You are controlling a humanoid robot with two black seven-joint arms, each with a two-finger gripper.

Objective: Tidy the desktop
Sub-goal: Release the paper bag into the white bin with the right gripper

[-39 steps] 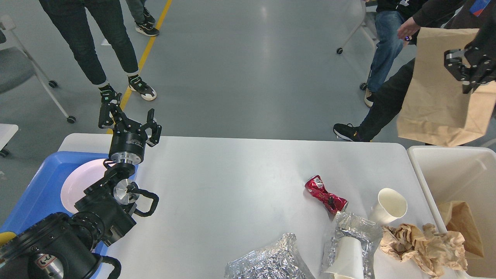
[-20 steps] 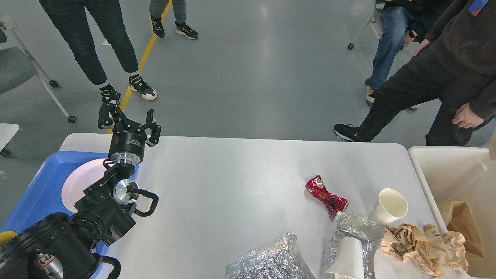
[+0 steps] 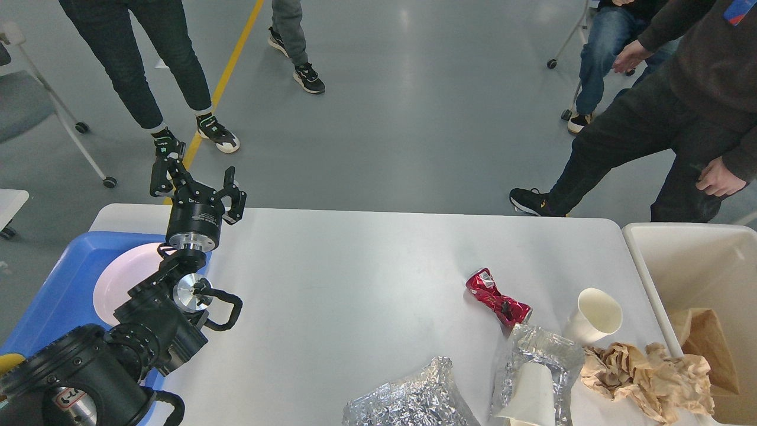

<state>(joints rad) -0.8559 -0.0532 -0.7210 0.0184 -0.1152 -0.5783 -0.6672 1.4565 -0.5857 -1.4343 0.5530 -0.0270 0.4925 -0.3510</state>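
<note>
White desktop [image 3: 366,266]: crushed red can [image 3: 497,302], paper cup [image 3: 594,313], foil [image 3: 408,399]. My left gripper [image 3: 198,183] hangs empty, fingers apart, above its far-left edge.

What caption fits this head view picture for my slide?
Open black left gripper waits above the white rectangular desktop strewn with a crushed red can, paper cups and foil.

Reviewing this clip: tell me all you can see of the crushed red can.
The crushed red can is a metal drink can, pinched in at its middle and twisted, lying on its side on the desktop. It runs diagonally, its silver top rim toward the far left and its other end at the edge of a crumpled foil sheet; contact there is unclear. A white paper cup lies just right. No gripper is near.
</note>
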